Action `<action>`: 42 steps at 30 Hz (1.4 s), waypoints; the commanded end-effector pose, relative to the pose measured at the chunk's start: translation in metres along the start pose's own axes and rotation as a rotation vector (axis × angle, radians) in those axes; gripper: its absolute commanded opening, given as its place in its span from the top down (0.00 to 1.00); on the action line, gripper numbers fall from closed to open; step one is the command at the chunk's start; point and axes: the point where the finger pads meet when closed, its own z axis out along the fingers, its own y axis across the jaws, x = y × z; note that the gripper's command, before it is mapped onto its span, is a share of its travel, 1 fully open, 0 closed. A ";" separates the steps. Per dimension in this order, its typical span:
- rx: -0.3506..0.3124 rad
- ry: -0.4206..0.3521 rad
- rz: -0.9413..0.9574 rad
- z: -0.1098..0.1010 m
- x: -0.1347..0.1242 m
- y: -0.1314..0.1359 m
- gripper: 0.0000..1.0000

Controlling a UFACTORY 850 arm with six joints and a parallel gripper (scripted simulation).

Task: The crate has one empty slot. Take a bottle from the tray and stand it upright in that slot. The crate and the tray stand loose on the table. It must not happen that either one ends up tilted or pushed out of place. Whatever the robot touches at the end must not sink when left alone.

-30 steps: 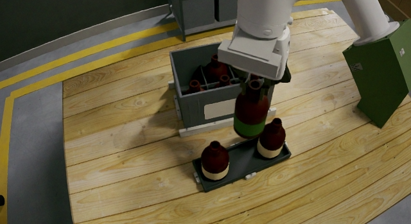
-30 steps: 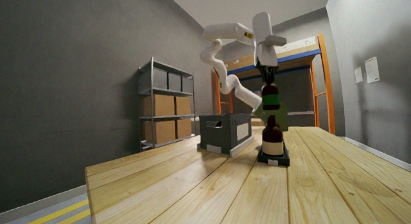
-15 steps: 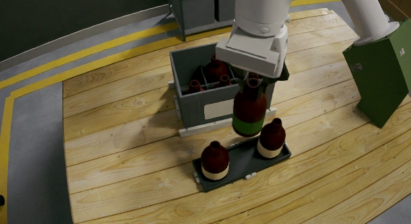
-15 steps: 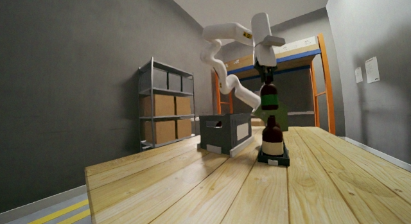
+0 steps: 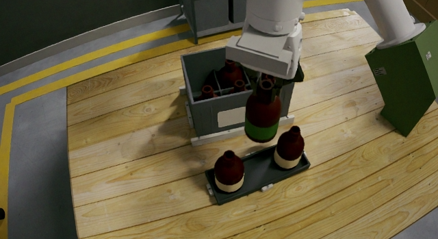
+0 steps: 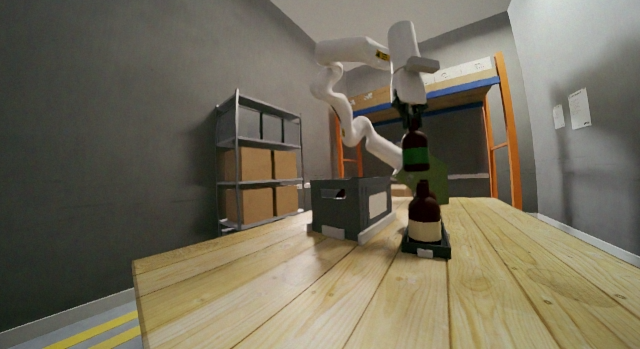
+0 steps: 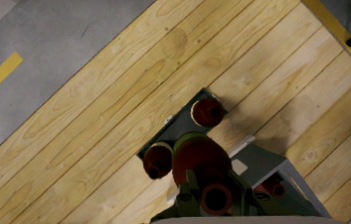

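My gripper [image 5: 266,85] [image 6: 413,123] [image 7: 209,184] is shut on the neck of a brown bottle with a green label [image 5: 262,117] [image 6: 415,152] [image 7: 198,156]. It holds the bottle upright, high above the dark tray [image 5: 260,170] [image 6: 431,248] [image 7: 180,123]. Two brown bottles with cream labels stand on the tray, one at its left end [image 5: 228,172] [image 7: 157,160] and one at its right end [image 5: 289,148] [image 7: 208,111]; in the exterior view only the near one [image 6: 424,213] shows. The grey crate [image 5: 209,112] [image 6: 350,204] [image 7: 261,165] stands behind the tray with several bottles [image 5: 230,74] in its slots. The arm hides its right side.
A green box [image 5: 408,81] stands at the right of the table under the arm's base. Grey shelves [image 6: 257,164] with cardboard boxes stand beyond the table's left edge. An orange rack [image 6: 492,134] stands at the back.
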 end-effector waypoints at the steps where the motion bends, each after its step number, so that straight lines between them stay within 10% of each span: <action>1: 0.000 0.002 0.001 -0.001 -0.002 0.005 1.00; 42: 0.000 0.002 0.001 -0.001 -0.037 0.055 1.00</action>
